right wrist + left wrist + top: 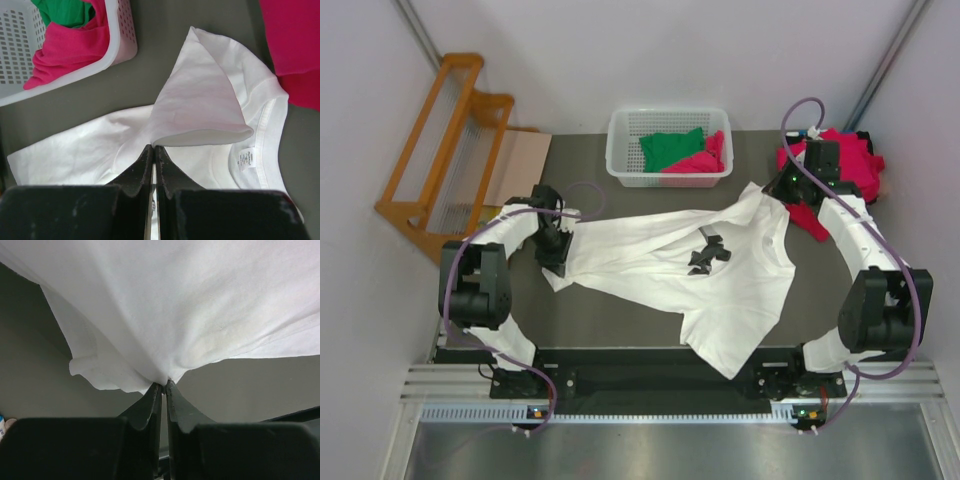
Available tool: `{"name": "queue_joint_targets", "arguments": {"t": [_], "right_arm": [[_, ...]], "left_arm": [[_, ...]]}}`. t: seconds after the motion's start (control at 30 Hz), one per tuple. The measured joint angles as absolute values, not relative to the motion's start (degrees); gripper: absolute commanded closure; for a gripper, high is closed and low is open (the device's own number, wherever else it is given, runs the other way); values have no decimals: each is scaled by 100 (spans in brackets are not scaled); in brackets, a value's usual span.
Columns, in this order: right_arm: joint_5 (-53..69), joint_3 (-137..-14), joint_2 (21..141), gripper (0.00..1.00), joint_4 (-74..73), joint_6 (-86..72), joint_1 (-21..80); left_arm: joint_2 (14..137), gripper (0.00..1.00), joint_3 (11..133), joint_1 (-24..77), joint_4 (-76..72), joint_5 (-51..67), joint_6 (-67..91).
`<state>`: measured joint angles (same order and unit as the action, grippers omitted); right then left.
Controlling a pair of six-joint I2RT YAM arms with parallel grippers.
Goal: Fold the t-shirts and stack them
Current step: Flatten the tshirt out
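Two-ended grip on white t-shirt (720, 290), stretched and rumpled across middle of tabletop (620, 325), small black chest print (708, 252) facing up. Left fingers (150, 407) pinched shut on its left edge, cloth bunching at the tips; left arm (480, 280) bent outward at the elbow, wrist low over the tabletop. Right fingers (142, 167) pressed together on a raised fold beside the collar; right arm (880, 300) arched up from its base, wrist reaching inward at the shirt's far right end. Beyond, at far edge, white lattice basket (620, 160) holding green t-shirt (670, 148) and crimson-pink t-shirt (698, 165). Heap of crimson-pink t-shirts (855, 165) in far right corner. Wooden rack (430, 180) off left side.
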<state>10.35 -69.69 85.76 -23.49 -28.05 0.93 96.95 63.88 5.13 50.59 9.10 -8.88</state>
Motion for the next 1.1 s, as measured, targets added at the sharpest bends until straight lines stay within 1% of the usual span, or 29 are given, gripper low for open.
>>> {"name": "queue_joint_targets", "arguments": {"t": [0.13,0.27,0.7,0.73,0.77,0.8,0.93,0.97,1.0,1.07,1.1], "right_arm": [[1037,-6969,8600,100,-2346,-2805,93],[1037,-6969,8600,100,-2342,-2805,93],[1044,-6969,8600,100,-2342,-2805,84],[1044,-6969,8600,100,-2342,-2805,84],[1044,-6969,8600,100,-2342,-2805,84],[1041,-6969,8600,100,-2342,-2803,84],[1041,-6969,8602,100,-2342,-2805,84],[1041,-6969,8602,100,-2344,-2803,84],[1041,-6969,8602,100,-2344,-2803,84],[1041,-6969,8602,100,-2344,-2803,82],[1041,-6969,8602,100,-2346,-2803,82]], "left_arm": [[9695,90,6388,513,5061,904,-888],[9695,100,6423,513,5103,858,-888],[9336,100,7559,513,5474,740,-913],[9319,99,7575,513,5478,740,-915],[9314,92,7575,513,5489,738,-913],[9317,90,7572,513,5511,735,-915],[9319,88,7513,513,5533,698,-939],[9319,81,7487,513,5531,681,-943],[9319,78,7465,513,5535,676,-956],[9319,75,7443,513,5535,659,-985],[9323,75,7441,513,5535,657,-998]]}}
